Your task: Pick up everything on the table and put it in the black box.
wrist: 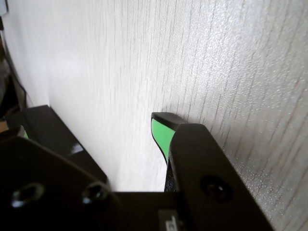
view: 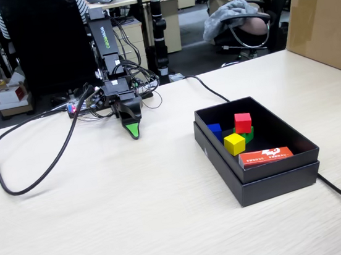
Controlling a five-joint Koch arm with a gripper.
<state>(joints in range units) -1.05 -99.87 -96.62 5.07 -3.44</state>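
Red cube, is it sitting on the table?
No, the red cube sits inside the black box, on top of the green cube.

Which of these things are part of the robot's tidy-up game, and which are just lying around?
Part of the job:
green cube, yellow cube, red cube and blue cube, all already inside the black box; the gripper; the table.

Just lying about:
orange-red packet in the box, brown carton, black cable.
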